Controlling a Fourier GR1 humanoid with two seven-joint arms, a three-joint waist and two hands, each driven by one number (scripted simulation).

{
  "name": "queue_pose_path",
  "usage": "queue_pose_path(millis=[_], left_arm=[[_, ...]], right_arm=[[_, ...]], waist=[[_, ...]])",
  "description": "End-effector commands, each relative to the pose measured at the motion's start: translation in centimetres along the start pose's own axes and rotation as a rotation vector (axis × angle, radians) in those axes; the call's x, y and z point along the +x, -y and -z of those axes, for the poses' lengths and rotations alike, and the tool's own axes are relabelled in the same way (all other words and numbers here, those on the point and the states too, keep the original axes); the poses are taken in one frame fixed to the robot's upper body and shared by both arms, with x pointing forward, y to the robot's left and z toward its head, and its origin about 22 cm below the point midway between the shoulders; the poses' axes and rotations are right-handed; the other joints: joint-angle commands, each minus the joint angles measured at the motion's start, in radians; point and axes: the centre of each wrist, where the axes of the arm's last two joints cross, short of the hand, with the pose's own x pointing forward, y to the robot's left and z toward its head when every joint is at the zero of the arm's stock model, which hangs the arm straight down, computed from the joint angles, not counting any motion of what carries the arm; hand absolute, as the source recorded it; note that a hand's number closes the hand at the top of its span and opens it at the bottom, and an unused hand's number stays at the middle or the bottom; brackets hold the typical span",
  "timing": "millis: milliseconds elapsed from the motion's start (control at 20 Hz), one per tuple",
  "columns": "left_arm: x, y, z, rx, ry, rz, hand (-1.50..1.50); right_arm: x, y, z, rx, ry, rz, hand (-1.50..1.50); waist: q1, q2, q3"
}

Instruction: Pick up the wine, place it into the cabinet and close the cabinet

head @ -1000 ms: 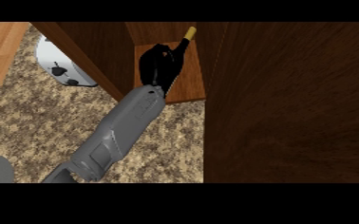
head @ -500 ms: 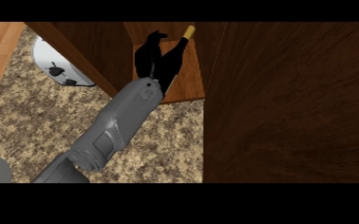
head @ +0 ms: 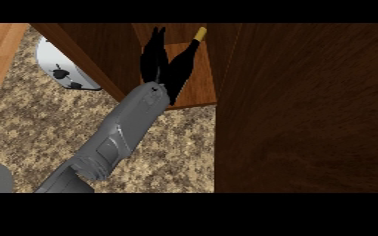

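Note:
The wine bottle [head: 184,65], dark with a yellow cap [head: 200,31], leans tilted inside the open cabinet, its base on the wooden shelf [head: 199,92]. My right hand [head: 154,55] reaches into the cabinet from the lower left on its grey forearm [head: 125,125]. Its fingers point straight up, just left of the bottle and not curled round it. Whether they still touch the bottle's side I cannot tell. Only a grey sliver of the left arm [head: 4,177] shows at the lower left edge; its hand is out of view.
The cabinet's dark wooden door [head: 295,110] stands open and fills the right side. The cabinet's left wall [head: 96,55] partly hides a white rounded object [head: 63,67] on the speckled counter [head: 170,145].
The right hand was curled round the bottle; its fingers have now straightened upward and let go. The bottle stays leaning in the cabinet.

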Motion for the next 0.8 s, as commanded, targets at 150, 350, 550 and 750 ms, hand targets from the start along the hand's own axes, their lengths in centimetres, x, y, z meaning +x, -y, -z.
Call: queue_pose_path(millis=[150, 350, 550, 750], left_arm=[[0.5, -0.2, -0.1, -0.002, 0.040, -0.154, -1.50], [0.9, -0.5, -0.2, 0.023, 0.079, -0.251, -1.50], [0.0, -0.4, -1.0, 0.050, 0.088, -0.345, -1.50], [1.8, -1.0, -0.6, 0.091, 0.102, -0.438, -1.50]], right_arm=[[2.5, -0.8, -0.8, 0.023, 0.020, 0.007, -1.50], [1.7, -0.5, -0.7, -0.003, 0.035, 0.045, -1.50], [2.2, -0.2, -0.7, 0.012, 0.018, 0.015, -1.50], [2.7, -1.0, -0.5, -0.011, 0.026, 0.029, -1.50]], waist=[[0.001, -0.005, -0.001], [0.006, -0.008, 0.000], [0.033, -0.018, 0.000], [0.040, -0.023, 0.000]])
